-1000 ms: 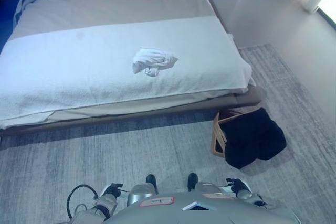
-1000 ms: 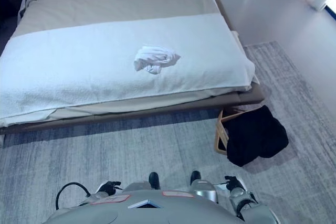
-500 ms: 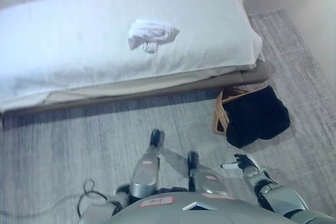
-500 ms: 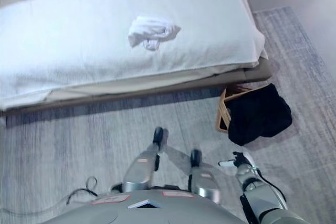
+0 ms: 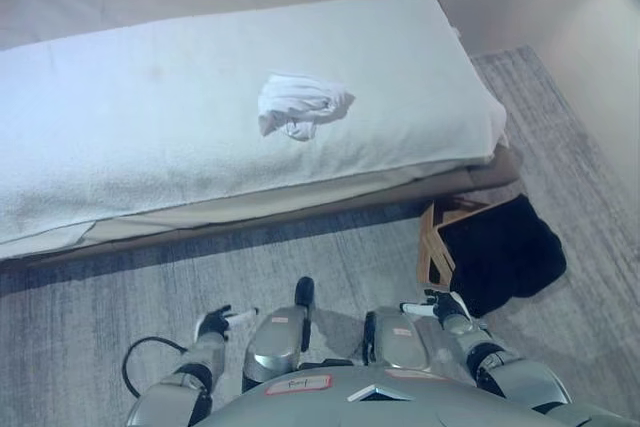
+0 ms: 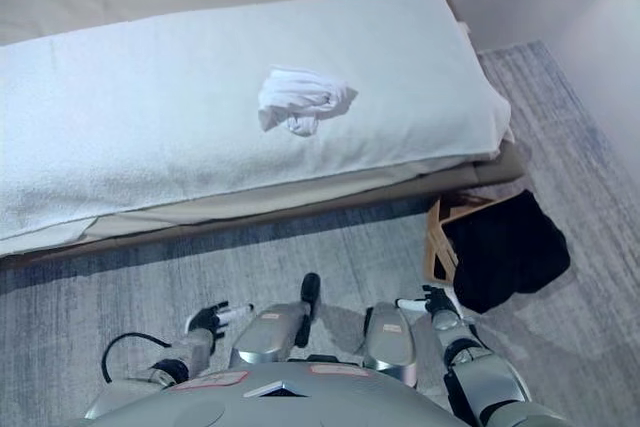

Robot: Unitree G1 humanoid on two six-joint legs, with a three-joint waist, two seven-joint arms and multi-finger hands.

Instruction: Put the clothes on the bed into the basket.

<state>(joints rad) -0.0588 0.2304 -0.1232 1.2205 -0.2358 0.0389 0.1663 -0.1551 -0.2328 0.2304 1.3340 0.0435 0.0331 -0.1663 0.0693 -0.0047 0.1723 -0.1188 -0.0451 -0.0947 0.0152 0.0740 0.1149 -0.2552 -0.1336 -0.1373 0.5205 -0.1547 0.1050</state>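
The bed (image 5: 150, 117) fills the far side, a white blanket spread across it. On the grey rug (image 5: 100, 287), near the bed's right corner, stands a wooden basket (image 5: 437, 242) with a black garment (image 5: 500, 252) draped over it. A crumpled white garment (image 5: 300, 105) lies mid-blanket (alone). Left hand (image 5: 213, 324) and right hand (image 5: 440, 305) hang low, fingers spread, holding nothing.

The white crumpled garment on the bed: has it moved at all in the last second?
No. The white garment lies at the same spot on the bed's white blanket; only the camera shifted.
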